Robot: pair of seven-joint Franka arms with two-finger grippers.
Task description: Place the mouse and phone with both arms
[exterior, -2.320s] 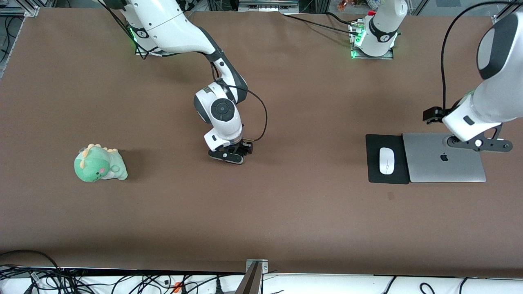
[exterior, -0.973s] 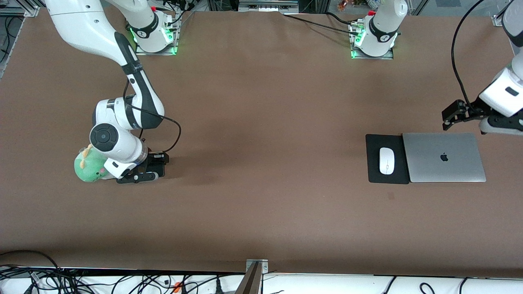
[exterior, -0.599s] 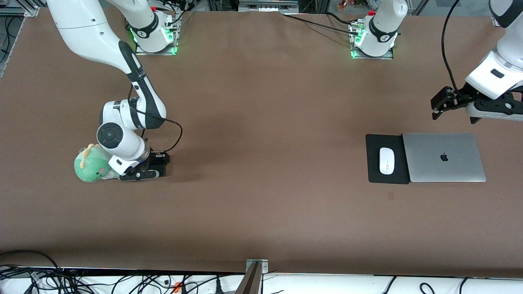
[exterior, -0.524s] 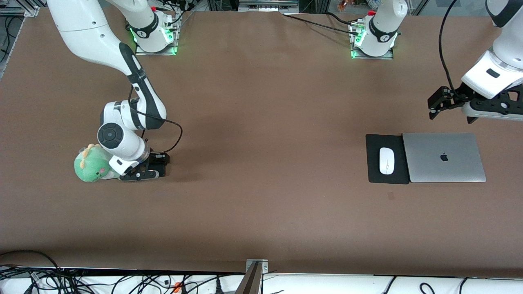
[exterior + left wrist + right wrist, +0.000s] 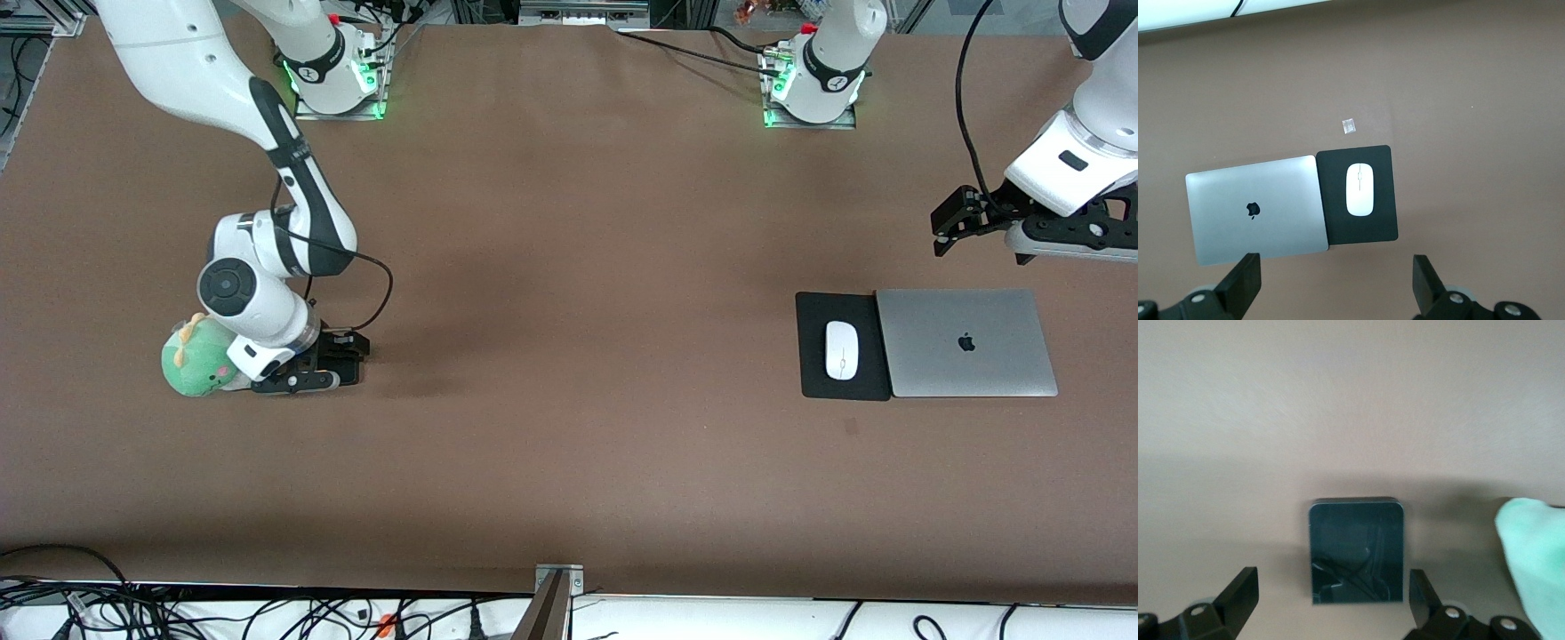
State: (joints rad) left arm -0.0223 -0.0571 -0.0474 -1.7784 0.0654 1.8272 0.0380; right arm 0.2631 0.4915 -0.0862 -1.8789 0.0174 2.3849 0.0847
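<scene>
The white mouse lies on the black mouse pad, beside the silver laptop; it also shows in the left wrist view. The black phone lies flat on the table beside the green plush toy; in the front view it is hidden under my right gripper. My right gripper is low over the phone, open, one finger on either side of it. My left gripper is open and empty, up over bare table at the left arm's end.
The plush toy sits close to my right gripper. A small tape mark is on the table nearer to the front camera than the mouse pad. The brown table is bare between the two arms.
My right arm swung from the table's middle to beside the plush toy and now moves fairly fast. My left gripper rose slightly, high over the table.
</scene>
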